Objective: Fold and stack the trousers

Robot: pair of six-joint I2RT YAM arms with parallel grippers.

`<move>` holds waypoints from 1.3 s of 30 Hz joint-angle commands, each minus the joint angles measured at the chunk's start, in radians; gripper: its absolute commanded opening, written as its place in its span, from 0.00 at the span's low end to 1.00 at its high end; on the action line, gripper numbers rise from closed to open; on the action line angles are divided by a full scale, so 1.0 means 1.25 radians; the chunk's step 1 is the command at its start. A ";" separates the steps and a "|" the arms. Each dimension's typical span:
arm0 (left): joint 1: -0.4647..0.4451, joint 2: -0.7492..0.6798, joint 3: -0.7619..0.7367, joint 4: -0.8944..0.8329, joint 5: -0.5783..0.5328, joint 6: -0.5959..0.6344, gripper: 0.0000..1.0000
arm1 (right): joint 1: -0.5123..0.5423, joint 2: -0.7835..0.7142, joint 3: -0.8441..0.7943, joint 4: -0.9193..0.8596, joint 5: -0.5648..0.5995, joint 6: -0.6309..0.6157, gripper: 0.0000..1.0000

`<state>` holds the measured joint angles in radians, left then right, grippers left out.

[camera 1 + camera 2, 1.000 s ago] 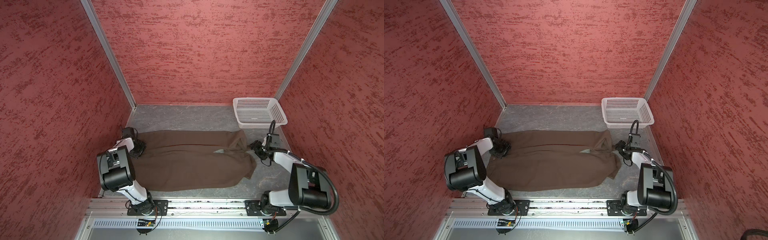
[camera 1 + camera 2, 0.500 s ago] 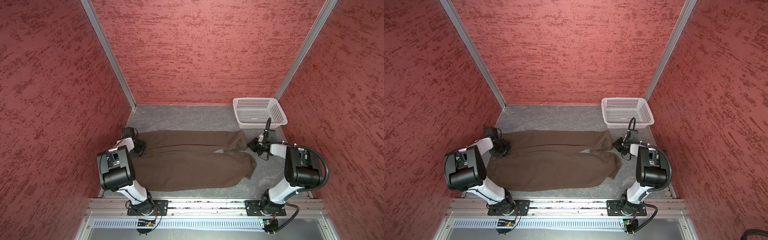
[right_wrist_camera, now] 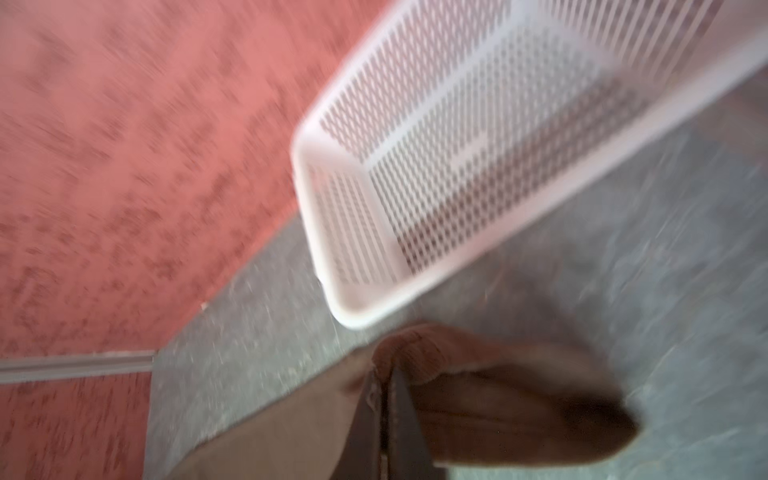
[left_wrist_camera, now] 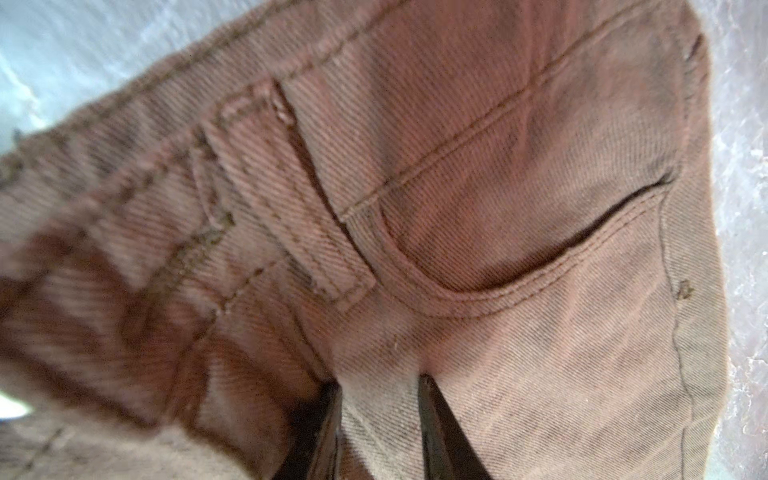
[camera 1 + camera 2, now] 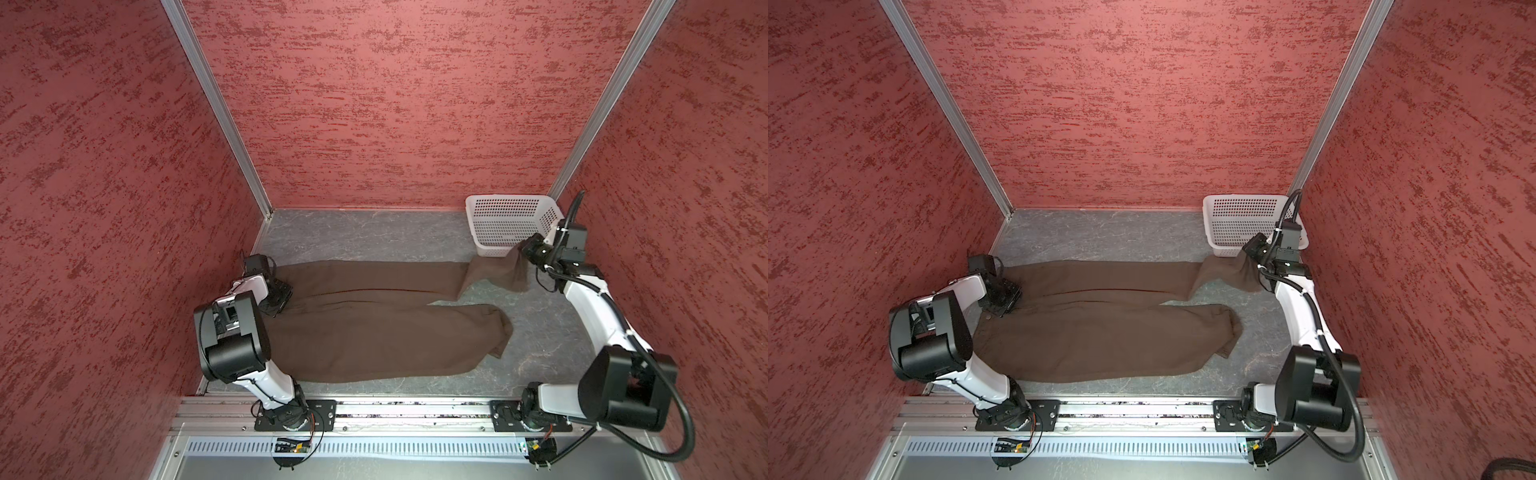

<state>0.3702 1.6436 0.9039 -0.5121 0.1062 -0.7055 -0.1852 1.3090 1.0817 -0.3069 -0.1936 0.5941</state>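
Right gripper [image 5: 524, 251] is clamped tight on the hem of one leg of the trousers [image 5: 374, 328]. That end is lifted off the grey tabletop [image 5: 365, 232] and sags from the jaws. The white basket [image 5: 505, 224] sits just past it, right beside the raised cloth. Left gripper [image 5: 279, 296] is low at the waistband end, fingers [image 4: 440, 432] partly closed with nothing pinched between them, near a pocket [image 4: 540, 249]. Between the two grippers the trousers lie flat, with the other leg's hem well apart from the right gripper.
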 commanded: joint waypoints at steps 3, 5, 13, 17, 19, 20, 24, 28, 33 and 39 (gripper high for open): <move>0.004 0.019 -0.025 0.002 0.022 0.004 0.33 | -0.011 -0.046 0.021 -0.057 0.156 -0.021 0.00; 0.007 0.026 -0.027 0.007 0.030 0.002 0.33 | -0.012 -0.064 -0.023 -0.043 0.185 -0.012 0.00; 0.012 0.045 -0.019 0.005 0.029 0.001 0.33 | -0.149 -0.123 -0.213 -0.009 0.170 0.033 0.00; 0.023 0.055 -0.015 0.006 0.041 -0.007 0.33 | -0.193 -0.144 -0.279 -0.033 0.179 0.043 0.00; 0.034 0.063 -0.012 0.002 0.052 -0.010 0.32 | -0.234 -0.138 -0.322 -0.045 0.167 0.068 0.00; 0.038 0.065 -0.011 0.000 0.054 -0.011 0.32 | -0.257 -0.140 -0.350 -0.037 0.155 0.081 0.00; 0.061 0.048 0.000 -0.021 0.041 -0.004 0.27 | -0.349 -0.146 -0.457 0.036 0.080 0.133 0.10; 0.066 -0.001 0.015 -0.050 0.018 0.002 0.26 | -0.353 -0.074 -0.444 0.058 0.016 0.126 0.37; 0.034 -0.079 0.031 -0.105 -0.040 0.006 0.28 | -0.347 -0.058 -0.424 0.083 -0.014 0.109 0.52; -0.068 -0.150 0.083 -0.158 -0.130 0.024 0.31 | -0.256 -0.020 -0.336 0.046 0.058 0.036 0.37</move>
<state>0.3420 1.4872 0.9588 -0.6605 0.0315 -0.6991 -0.5636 1.2659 0.6079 -0.2718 -0.1654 0.6811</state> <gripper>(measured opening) 0.309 0.422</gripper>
